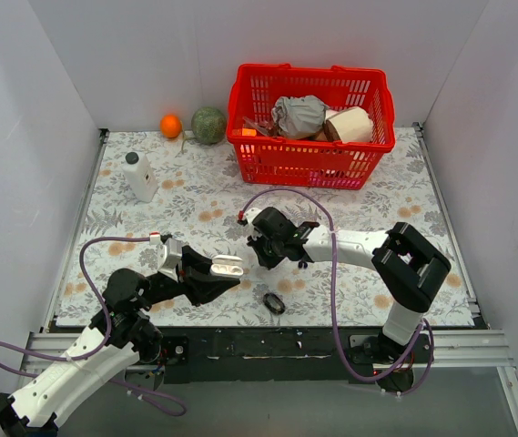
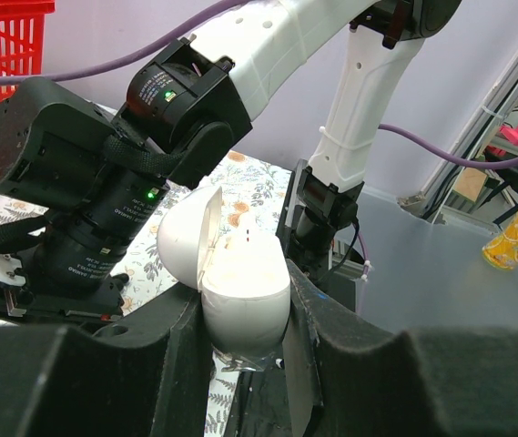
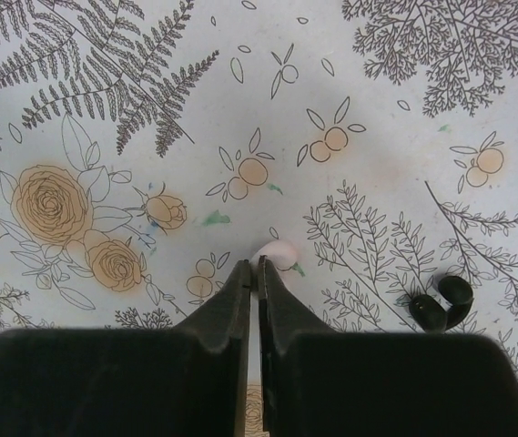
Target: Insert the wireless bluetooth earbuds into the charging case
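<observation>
Evidently, the left tool (image 2: 245,319) pinched the small glossy white pebble-shaped charging case (image 2: 240,278) with its lid open, while the right tool (image 3: 259,269), jaws pressed almost together, hung over the floral-print bench (image 3: 404,137) with a tiny white rounded earbud at its fingertips, so that bud seemed not inserted yet.

The glossy white pebble-shaped plastic charging case (image 2: 245,291) is plain white all over. The white printed tablecloth (image 3: 240,91) carries grey ferns and pale orange blossoms. The red plastic lattice basket (image 1: 309,155) is bright red, and the small white plastic bottle (image 1: 140,179) has a black cap.
</observation>
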### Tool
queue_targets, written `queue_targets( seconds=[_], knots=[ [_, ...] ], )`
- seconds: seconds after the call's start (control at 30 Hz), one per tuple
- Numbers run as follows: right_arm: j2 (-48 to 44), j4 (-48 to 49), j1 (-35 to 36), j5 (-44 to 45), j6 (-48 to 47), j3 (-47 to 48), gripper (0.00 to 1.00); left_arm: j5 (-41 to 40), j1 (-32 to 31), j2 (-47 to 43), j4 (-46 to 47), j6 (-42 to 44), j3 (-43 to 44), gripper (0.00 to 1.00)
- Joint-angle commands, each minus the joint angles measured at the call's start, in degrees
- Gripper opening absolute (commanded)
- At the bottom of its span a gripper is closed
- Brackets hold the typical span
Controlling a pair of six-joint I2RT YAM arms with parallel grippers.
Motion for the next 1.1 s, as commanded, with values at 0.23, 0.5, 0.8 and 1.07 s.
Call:
queue_targets(
  seconds=[0.23, 0.5, 0.8, 1.07],
  knots=[
    [-4.2, -3.3, -1.2, 5.0, 0.9, -1.0, 0.01, -0.6, -0.1, 1.2, 1.4, 0.0, 0.1, 0.00],
    [-23.6, -4.5, -6.0, -9.0, 4.6, -2.4, 0.01, -1.8, -0.1, 2.5, 3.6, 1.6, 1.3, 0.00],
    [-41.1, -2.4, -12.8, -43.7, 7.7, 1.5, 0.01, -3.0, -0.1, 7.2, 9.3, 6.5, 2.9, 0.00],
    [-47.6, 3.2, -12.9, -58.3, 9.7, 1.2, 0.01, 13.4, 0.6, 20.0, 13.9, 5.7, 8.4, 0.00]
  ],
)
